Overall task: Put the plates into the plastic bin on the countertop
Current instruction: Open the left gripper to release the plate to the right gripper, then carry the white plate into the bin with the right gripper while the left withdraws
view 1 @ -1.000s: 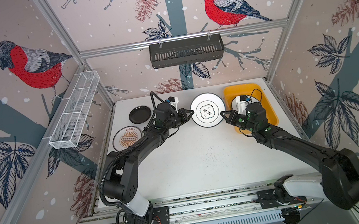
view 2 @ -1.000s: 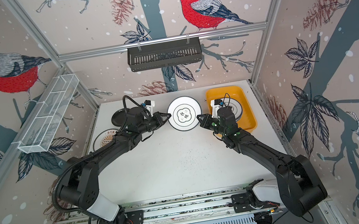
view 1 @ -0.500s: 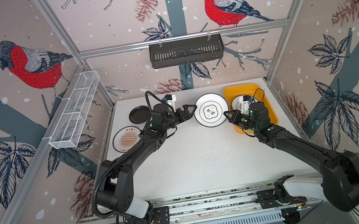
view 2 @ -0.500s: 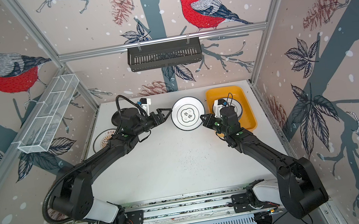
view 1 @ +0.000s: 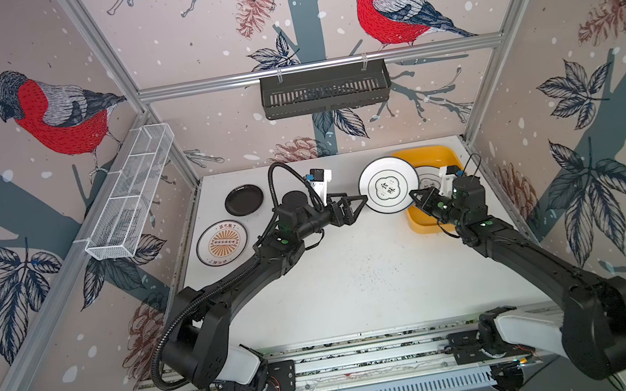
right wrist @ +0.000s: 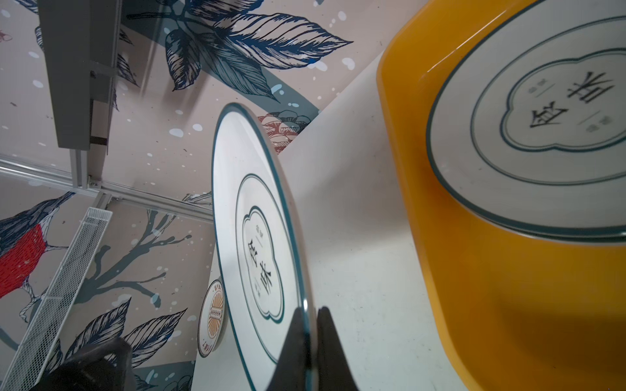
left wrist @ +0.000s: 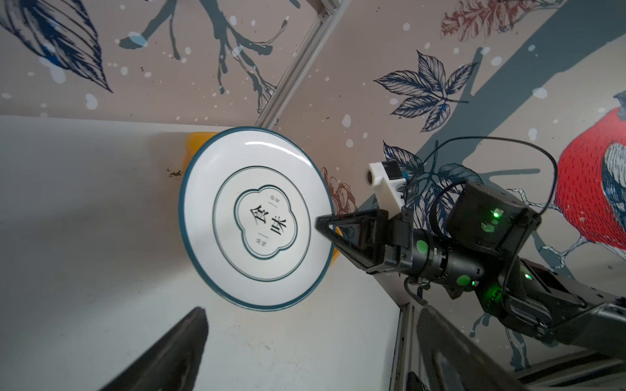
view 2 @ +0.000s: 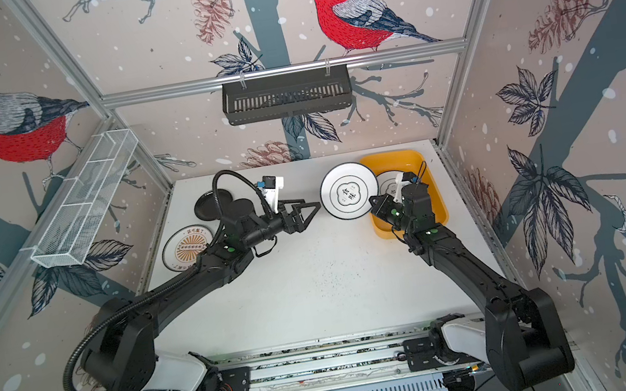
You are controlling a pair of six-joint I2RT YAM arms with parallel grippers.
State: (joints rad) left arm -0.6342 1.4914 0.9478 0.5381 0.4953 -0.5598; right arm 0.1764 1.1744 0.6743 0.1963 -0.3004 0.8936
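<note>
right wrist view — right hand (right wrist: pixel 307 315) pinches plate (right wrist: pixel 257 243) rim; left hand (view 1: pixel 356 210) spread.

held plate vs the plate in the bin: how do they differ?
Held plate is pinched at its rim by the right gripper, clear of the countertop; bin plate is untouched by either gripper. Held plate is tilted up; bin plate lies flat in the bin. Shared: white, dark green rim, quatrefoil emblem with characters.
</note>
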